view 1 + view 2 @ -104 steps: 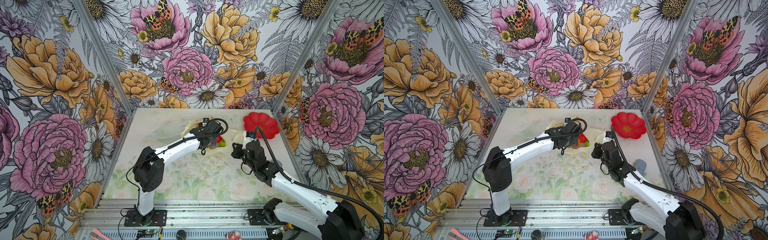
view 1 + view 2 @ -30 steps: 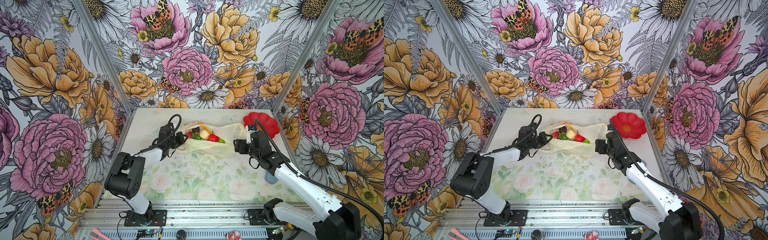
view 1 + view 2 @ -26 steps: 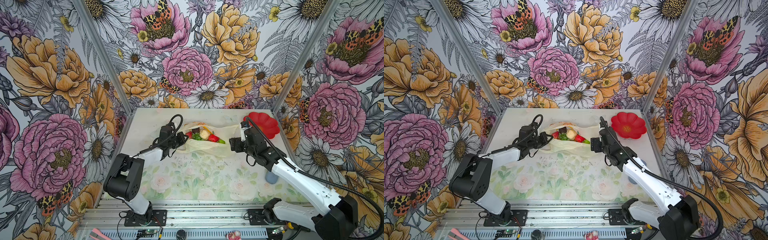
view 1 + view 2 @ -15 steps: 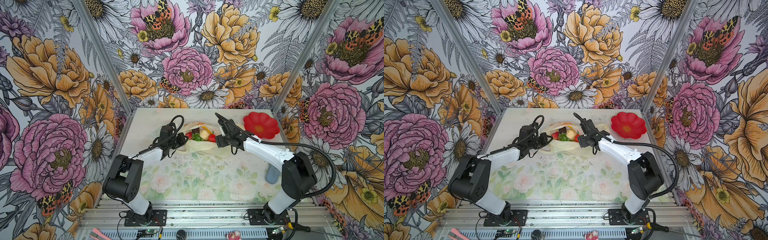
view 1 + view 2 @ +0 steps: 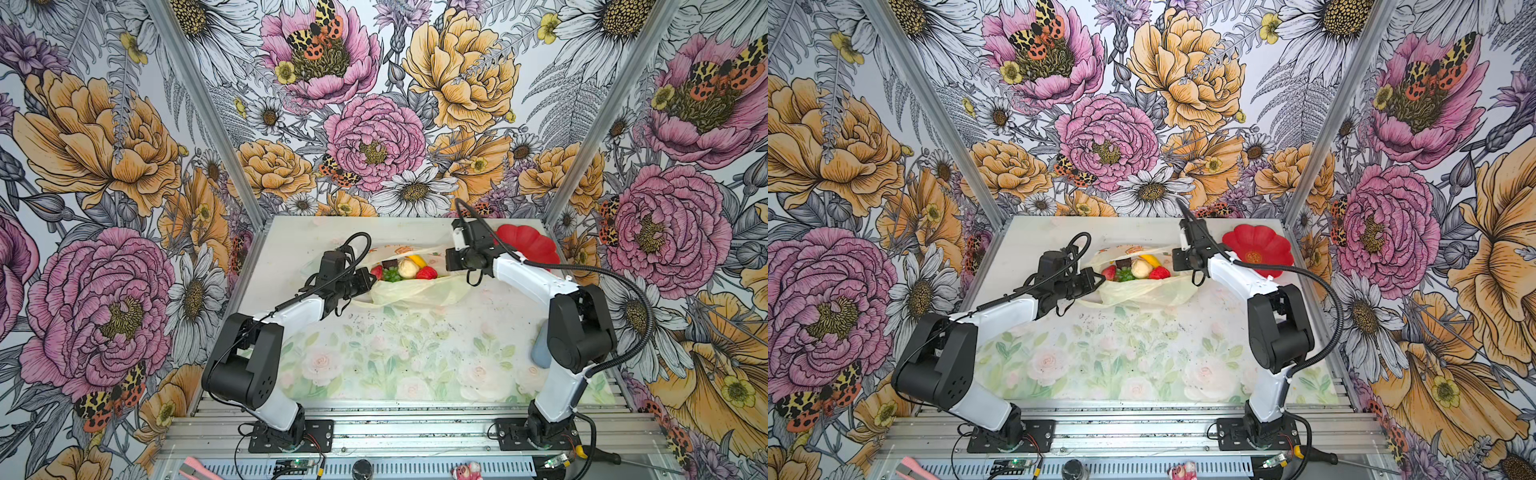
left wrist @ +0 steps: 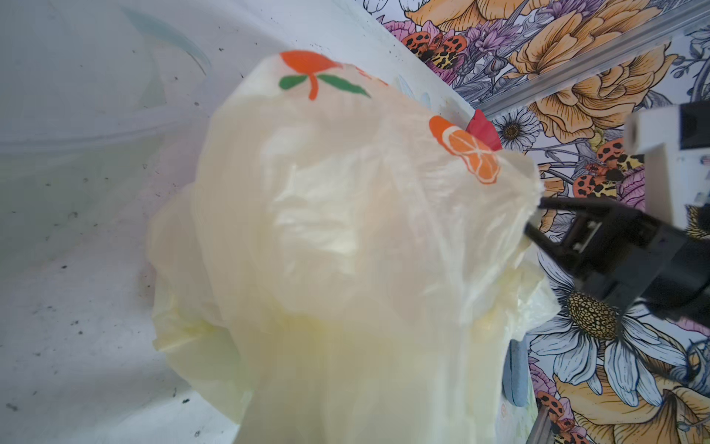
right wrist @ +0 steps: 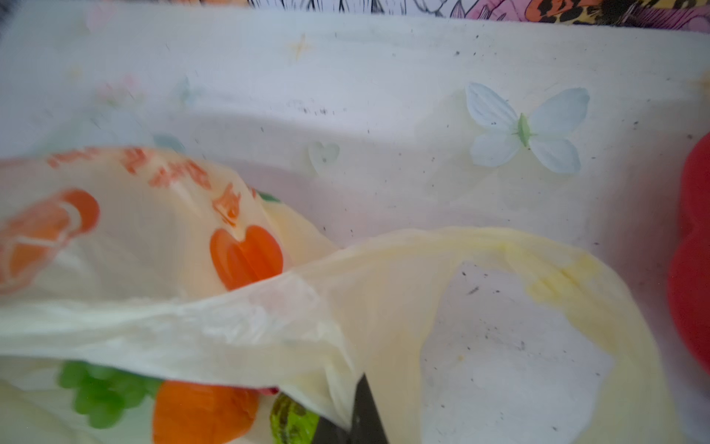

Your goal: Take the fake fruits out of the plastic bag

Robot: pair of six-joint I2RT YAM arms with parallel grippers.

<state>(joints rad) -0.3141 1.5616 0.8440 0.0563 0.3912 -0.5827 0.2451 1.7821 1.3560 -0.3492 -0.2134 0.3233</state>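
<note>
Fruits lie heaped in the open mouth of the plastic bag, its long axis running between the grippers. The left gripper is clamped shut on the bag's left rim and the right gripper seems pinched on its right rim, both equally near.

Plastic bag gapes upward (fake fruits exposed) between left pincer and right pincer.
</note>
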